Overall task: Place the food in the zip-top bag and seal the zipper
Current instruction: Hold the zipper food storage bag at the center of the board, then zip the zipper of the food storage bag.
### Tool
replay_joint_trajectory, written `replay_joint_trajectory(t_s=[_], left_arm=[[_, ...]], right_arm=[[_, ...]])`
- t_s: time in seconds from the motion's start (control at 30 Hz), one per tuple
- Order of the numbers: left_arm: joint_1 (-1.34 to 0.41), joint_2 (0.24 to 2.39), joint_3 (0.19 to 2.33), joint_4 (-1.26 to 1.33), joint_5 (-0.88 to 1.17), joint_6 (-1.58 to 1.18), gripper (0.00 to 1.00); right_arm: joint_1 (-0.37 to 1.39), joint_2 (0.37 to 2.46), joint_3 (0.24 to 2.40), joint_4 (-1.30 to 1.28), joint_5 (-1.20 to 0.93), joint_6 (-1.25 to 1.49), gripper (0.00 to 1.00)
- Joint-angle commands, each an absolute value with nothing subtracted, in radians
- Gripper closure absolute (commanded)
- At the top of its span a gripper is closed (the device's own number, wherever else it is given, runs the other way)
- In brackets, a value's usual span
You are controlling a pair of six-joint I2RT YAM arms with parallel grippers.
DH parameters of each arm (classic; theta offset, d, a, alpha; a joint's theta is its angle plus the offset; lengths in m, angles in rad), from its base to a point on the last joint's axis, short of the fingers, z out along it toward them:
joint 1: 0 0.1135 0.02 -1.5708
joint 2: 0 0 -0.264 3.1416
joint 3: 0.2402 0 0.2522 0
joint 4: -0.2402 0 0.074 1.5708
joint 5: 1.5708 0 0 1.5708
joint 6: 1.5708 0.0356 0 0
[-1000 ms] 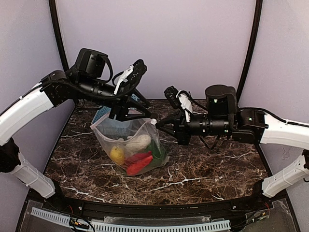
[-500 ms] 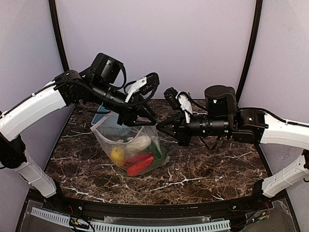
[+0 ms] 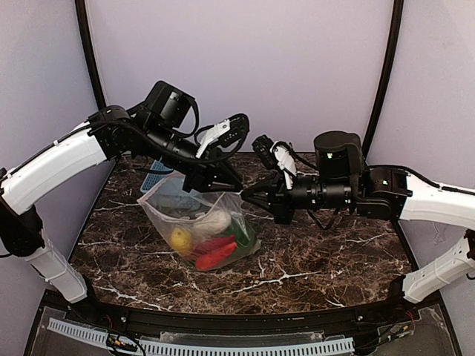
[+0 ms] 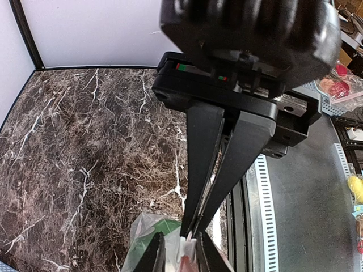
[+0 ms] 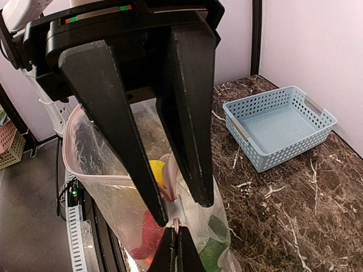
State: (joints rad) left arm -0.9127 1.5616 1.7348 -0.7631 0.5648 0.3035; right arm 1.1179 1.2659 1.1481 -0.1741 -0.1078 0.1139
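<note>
Zip-top bag, seen from above, sits slumped on the marble table between the two arms. All the food looks to be inside: the round yellow one, the long red one, the white one and the green leafy one. The left gripper and right gripper meet at its raised top corner. The light-blue basket stands just behind.

From the left wrist, the right gripper is pinched tight on the end of the zipper. The left gripper stands slightly apart, straddling the same strip just beside it. I cannot see it clamped.

From the right wrist, the bag's mouth gapes in a loop, its pinkish zipper unsealed. Yellow, red and green show through the film. The basket holds nothing.

My guess is the film is thin, floppy and slick, and light except where the toys weigh down its bottom. Grabbed by the wall it would crumple or slide. The strip is the stiffer part, so it is the place to hold: one end anchored, the other jaws nipping it alongside and running along the edge.
</note>
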Motion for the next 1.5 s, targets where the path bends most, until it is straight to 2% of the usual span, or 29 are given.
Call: replay_joint_trajectory(t_s=[0.0,0.3,0.43,0.57,0.93,1.47], left_arm=[[-0.92,1.574,1.754,-0.838,0.588,0.314,0.8],[-0.922,1.583,1.753,-0.855,0.575,0.318,0.8],[-0.922,1.585,1.753,-0.86,0.574,0.315,0.92],[-0.921,1.586,1.755,-0.867,0.584,0.311,0.99],[-0.921,1.566,1.751,-0.885,0.555,0.312,0.99],[-0.922,1.551,1.761,-0.919,0.475,0.333,0.99]], right_arm=[[1.106,1.25,1.157,-0.142,-0.087,0.119,1.0],[1.106,1.254,1.157,-0.138,-0.091,0.121,1.0],[1.106,1.251,1.155,-0.135,-0.08,0.123,1.0],[1.104,1.241,1.147,-0.129,-0.053,0.127,1.0],[1.104,1.189,1.103,-0.104,0.067,0.137,1.0],[1.104,1.157,1.075,-0.111,0.136,0.132,1.0]])
